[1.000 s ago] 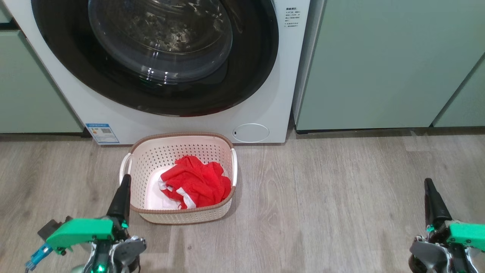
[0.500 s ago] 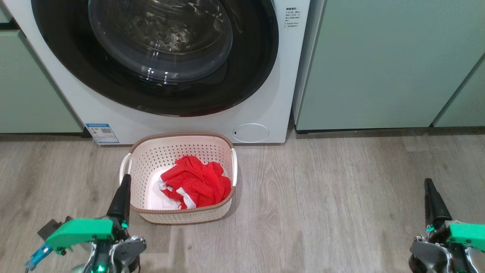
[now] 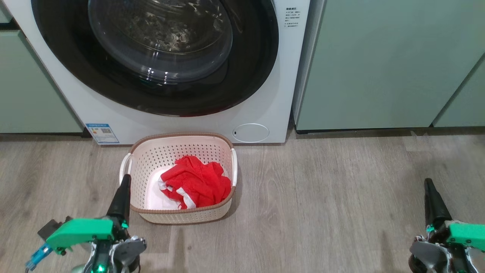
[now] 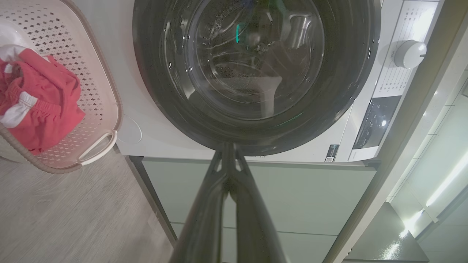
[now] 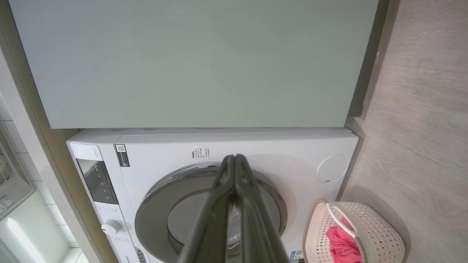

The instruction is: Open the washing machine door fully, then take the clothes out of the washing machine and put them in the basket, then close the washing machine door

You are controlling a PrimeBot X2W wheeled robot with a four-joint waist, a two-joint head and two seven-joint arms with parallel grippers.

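Observation:
The washing machine [image 3: 261, 94] stands ahead with its black-rimmed door [image 3: 159, 57] slightly ajar; the door [image 4: 256, 73] and machine [image 5: 164, 153] show in both wrist views too. On the floor before it sits the cream basket [image 3: 182, 214], holding the red clothes [image 3: 195, 182] with white trim. The same basket [image 4: 98, 109] and clothes [image 4: 40, 106] lie at the left of the left wrist view. My left gripper [image 3: 124, 182] hangs shut just left of the basket, holding nothing. My right gripper [image 3: 428, 184] is shut and empty far to the right above bare floor.
Pale green cabinets [image 3: 379, 64] flank the machine on both sides. Grey wood-look floor [image 3: 322, 197] stretches open between the basket and my right gripper. A small round cover [image 3: 251, 132] sits low on the machine's front.

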